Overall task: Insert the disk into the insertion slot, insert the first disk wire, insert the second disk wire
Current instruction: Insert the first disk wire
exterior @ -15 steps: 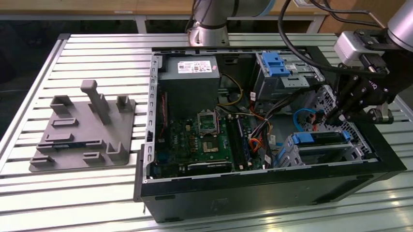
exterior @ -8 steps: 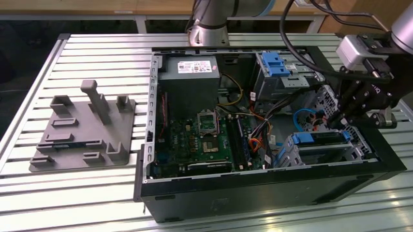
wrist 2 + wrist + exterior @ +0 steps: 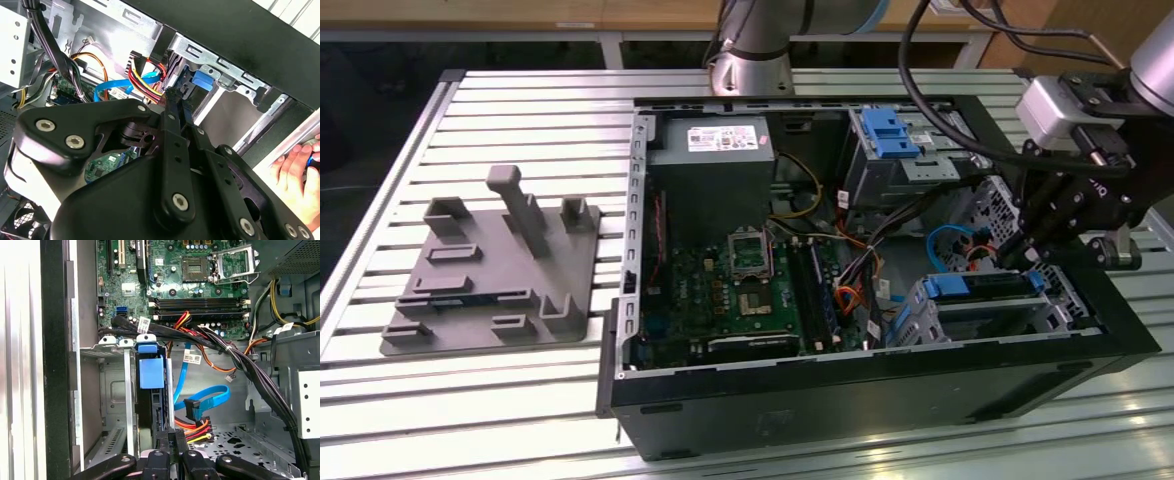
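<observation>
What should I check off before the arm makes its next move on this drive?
1. Disk in insertion slot: ok, its blue carrier sits inside.
2. Blue wire's plug connected: not ok, hanging loose beside the disk.
3. Red-and-yellow wires plugged in: cannot tell, their end is hidden behind the gripper.
4. Jaws closed: ok.
5. People clear: not ok, a hand is beside the case.
</observation>
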Tool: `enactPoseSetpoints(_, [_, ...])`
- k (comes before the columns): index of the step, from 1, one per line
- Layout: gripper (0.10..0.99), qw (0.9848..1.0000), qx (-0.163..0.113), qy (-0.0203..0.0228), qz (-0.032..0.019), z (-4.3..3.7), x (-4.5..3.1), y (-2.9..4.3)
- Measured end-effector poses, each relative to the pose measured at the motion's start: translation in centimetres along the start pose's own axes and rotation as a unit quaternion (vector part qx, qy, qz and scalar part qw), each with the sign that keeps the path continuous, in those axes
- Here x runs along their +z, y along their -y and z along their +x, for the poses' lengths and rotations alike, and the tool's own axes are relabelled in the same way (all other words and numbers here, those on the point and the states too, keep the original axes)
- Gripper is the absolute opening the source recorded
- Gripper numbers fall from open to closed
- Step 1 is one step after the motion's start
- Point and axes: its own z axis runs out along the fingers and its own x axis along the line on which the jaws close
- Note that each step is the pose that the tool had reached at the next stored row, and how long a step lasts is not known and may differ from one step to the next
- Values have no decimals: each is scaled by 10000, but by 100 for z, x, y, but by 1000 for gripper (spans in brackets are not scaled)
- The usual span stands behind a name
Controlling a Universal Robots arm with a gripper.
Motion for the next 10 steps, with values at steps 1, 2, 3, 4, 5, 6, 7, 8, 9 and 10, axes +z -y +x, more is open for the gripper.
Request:
enactPoseSetpoints(1, [165,10000,0,1,0,1,2,0])
enactPoseSetpoints(2, [165,10000,0,2,0,3,3,1])
enactPoseSetpoints(3, [165,10000,0,1,0,6,3,1])
enactPoseSetpoints(4, [165,10000,0,1,0,7,4,1])
enactPoseSetpoints(5, [165,10000,0,1,0,9,5,1])
enactPoseSetpoints(6, [165,10000,0,0,0,13,6,1])
enactPoseSetpoints(7, [165,10000,0,0,0,17,6,1])
enactPoseSetpoints(8, [165,10000,0,0,0,20,8,2])
enactPoseSetpoints(9, [165,10000,0,0,0,23,9,2])
enactPoseSetpoints(10, [165,10000,0,0,0,26,10,2])
